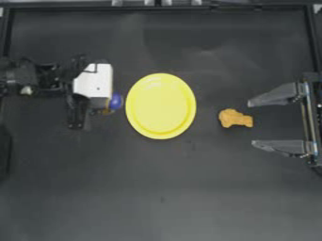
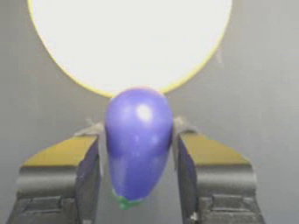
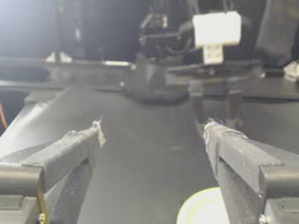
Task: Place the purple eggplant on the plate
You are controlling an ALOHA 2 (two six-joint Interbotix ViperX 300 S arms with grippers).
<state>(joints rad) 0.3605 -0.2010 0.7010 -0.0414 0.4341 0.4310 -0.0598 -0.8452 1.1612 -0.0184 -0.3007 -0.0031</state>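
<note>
Two arms on my screen from the top view, so starting there. My left gripper [image 1: 108,104] sits just left of the big round bright yellow plate [image 1: 161,106], and I can see a bit of the small glossy blue-purple eggplant toy [image 1: 116,100] poking out at its tip, just beside the plate's left rim but not over it. Right of the plate, apart from it, lies a lumpy orange nugget-like piece [image 1: 235,118] on the dark table [image 1: 164,188]. My right gripper [image 1: 264,123] is parked at the right side, jaws spread wide, nothing in them, with the nugget just off the jaw tips.

Left wrist view: the eggplant [image 2: 139,146] is clamped between the two dark jaws, both pressing on its sides. Its rounded fat end points toward the plate [image 2: 130,43], and the little green stem end faces back toward the camera. The plate sits right ahead of it.

Right wrist view: the right gripper [image 3: 153,131] has its jaws wide apart and is holding nothing. A slice of the plate's rim [image 3: 201,210] shows low between them, and the left arm's white housing [image 3: 217,29] is visible across the table.
</note>
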